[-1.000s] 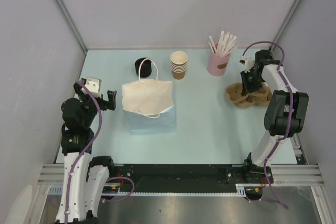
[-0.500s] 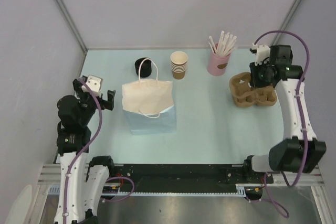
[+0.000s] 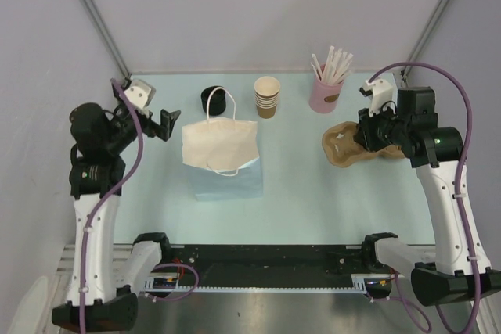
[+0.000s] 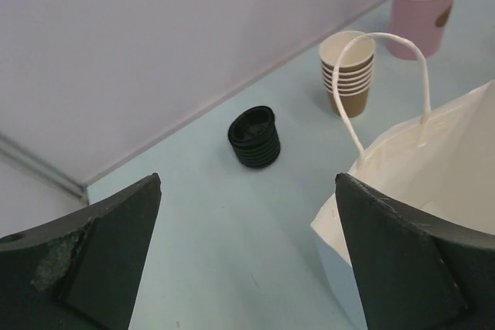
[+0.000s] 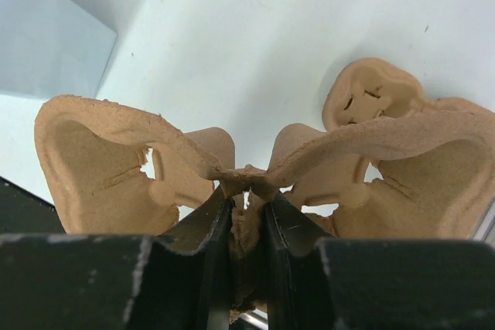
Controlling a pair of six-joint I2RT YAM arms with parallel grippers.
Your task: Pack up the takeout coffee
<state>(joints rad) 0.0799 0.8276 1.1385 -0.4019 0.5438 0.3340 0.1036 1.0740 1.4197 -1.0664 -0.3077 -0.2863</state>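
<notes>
On the pale blue table (image 3: 313, 193), a white paper bag (image 3: 221, 146) is standing left of centre with its handles up, as two arms are working on either side of it. The left gripper (image 3: 166, 124) is hanging beside the bag with its jaws spread wide, holding nothing. The right gripper (image 5: 249, 195) is nearly closed, pinching the thin centre rib of a pulp cup tray (image 3: 342, 146), which appears to be held well above the table near the pink cup of sticks (image 3: 323, 95). A stack of open brown cups (image 3: 267, 98) and a stack of black lids (image 3: 213, 100) are sitting near the back edge, behind the bag. No single lidded coffee is showing in any view, so its place cannot be told. The likely trouble lies in that narrow pinch. The soft rib could tear, or the tray could tip and slip free. A wide swing could also knock over the pink cup, and the tray could catch on the bag's handles or its narrow mouth.
</notes>
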